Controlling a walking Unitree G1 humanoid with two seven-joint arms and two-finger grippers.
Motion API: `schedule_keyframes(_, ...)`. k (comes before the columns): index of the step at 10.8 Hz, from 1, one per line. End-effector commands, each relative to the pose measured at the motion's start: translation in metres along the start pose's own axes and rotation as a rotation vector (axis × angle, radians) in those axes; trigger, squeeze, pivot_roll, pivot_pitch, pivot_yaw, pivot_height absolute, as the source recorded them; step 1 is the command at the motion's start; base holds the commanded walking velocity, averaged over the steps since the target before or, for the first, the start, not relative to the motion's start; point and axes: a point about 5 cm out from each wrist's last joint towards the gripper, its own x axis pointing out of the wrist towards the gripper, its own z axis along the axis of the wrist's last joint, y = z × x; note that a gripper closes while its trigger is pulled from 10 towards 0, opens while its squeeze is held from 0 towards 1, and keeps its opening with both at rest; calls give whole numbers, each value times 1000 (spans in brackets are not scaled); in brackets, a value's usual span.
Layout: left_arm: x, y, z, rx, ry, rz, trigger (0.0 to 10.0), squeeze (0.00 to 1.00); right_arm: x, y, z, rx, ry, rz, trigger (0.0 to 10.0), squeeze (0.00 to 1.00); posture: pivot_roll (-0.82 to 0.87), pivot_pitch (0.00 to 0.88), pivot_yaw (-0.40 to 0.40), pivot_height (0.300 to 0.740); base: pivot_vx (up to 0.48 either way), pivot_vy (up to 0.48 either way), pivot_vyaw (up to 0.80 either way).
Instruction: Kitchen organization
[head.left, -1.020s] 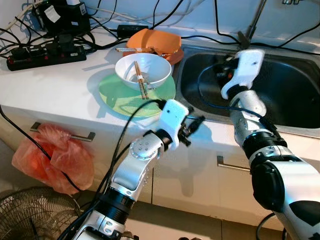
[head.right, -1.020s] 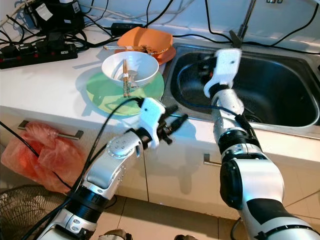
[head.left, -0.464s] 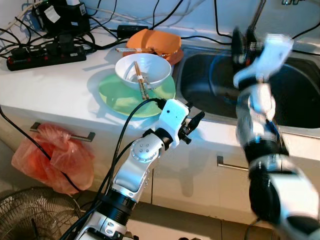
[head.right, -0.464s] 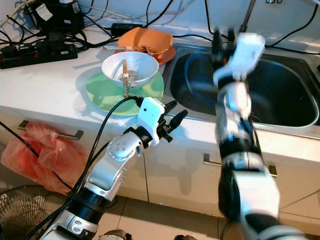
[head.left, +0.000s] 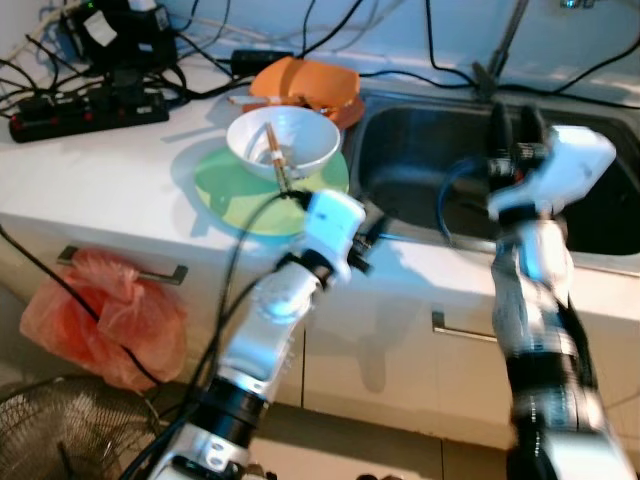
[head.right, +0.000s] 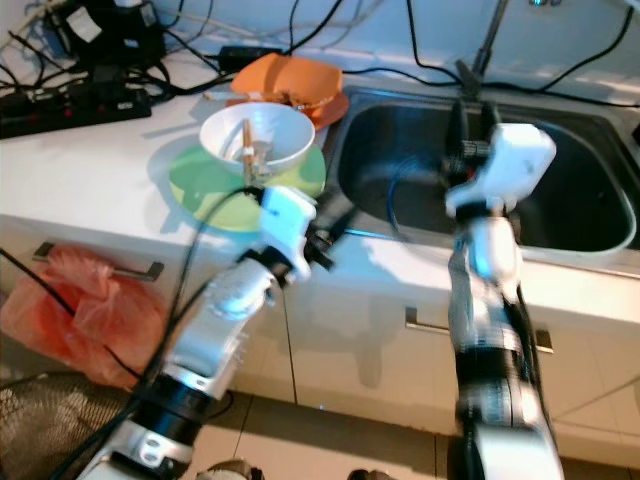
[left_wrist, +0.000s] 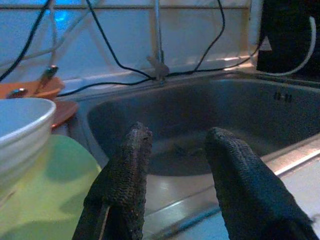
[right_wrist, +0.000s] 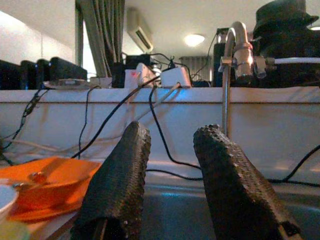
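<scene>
A white bowl with chopsticks in it stands on a green plate on the counter. Behind it lies an orange dish. The steel sink is to the right. My left gripper is at the counter's front edge, between the green plate and the sink, open and empty; its wrist view looks past the bowl into the sink. My right gripper is raised over the sink with fingers pointing up, open and empty, facing the faucet.
A black power strip and tangled cables lie at the counter's back left. An orange plastic bag hangs from a drawer handle below. A fan grille stands on the floor at left. A cabinet handle sits under the sink.
My right arm lifted out of the sink and now swings right, higher over the basin. My left gripper has risen to the counter edge beside the green plate. The picture is blurred.
</scene>
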Motion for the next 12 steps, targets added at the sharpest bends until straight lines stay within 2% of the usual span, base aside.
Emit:
schedule_keyframes(1,-1,-1,-3,3,2,13,10000,0,-1,5,10,12,-23,30,10000,0,145,86,-20,740,0,0,0)
schedule_keyframes(2,-2,1,-3,9,-14,37,10000,0,-16,6,7,10,7,46,10000,0,139,92,-21,740,0,0,0)
schedule_keyframes(4,-4,3,-4,5,-16,52,10000,0,-48,3,-14,5,113,88,10000,0,143,100,-22,740,0,0,0)
schedule_keyframes(6,-7,6,-6,4,-14,62,10000,0,-69,-5,-27,11,210,99,10000,0,144,107,-20,740,0,0,0)
schedule_keyframes(9,-7,7,-5,-3,-27,79,10000,0,-70,-5,-28,20,223,95,10000,0,143,109,-21,740,0,0,0)
schedule_keyframes(11,-15,5,2,24,-63,69,10000,0,-70,10,-34,130,261,236,10000,0,142,111,-24,740,0,0,0)
schedule_keyframes(12,-18,6,11,89,-91,58,10000,0,-69,15,-36,187,274,271,10000,0,154,113,-30,740,0,0,0)
